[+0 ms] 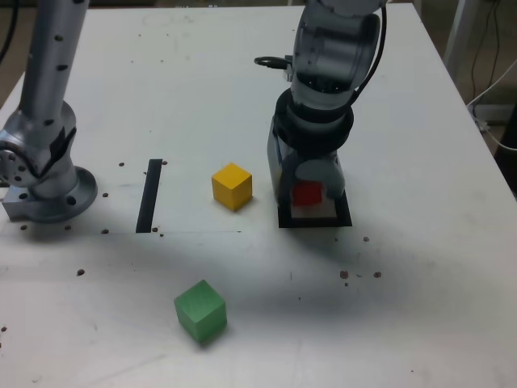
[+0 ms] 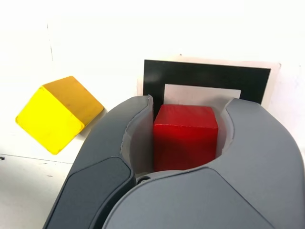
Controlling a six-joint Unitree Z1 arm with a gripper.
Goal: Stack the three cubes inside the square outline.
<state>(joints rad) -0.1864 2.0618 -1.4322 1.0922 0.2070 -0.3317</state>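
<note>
A white bench (image 1: 436,267) filled most of the exterior view, its far edge running along the top and its right-hand edge slanting down that view's right. Over it, a grey robot arm (image 1: 335,48) reached down from beyond the far edge, while a grey jointed fixture (image 1: 50,190) stood toward the bench's left-hand edge. The arm's gripper (image 1: 308,190) was lowered over the square outline (image 1: 344,212), its fingers on either side of the red cube (image 1: 307,193); whether they pinched it or stood slightly slack could not be told. The black-taped frame lay flat, nearer the bench's right-hand edge than the fixture did, with the red cube over its pale centre. A straight black strip (image 1: 149,198) lay between fixture and outline, pointing roughly toward the far edge. Of the two cubes outside the frame, the yellow cube (image 1: 232,187) sat near the outline, on the side facing the bench's left-hand edge, between the strip and the frame. The green cube (image 1: 200,311) rested farther from the far edge than either of the others, well apart from the outline.
</note>
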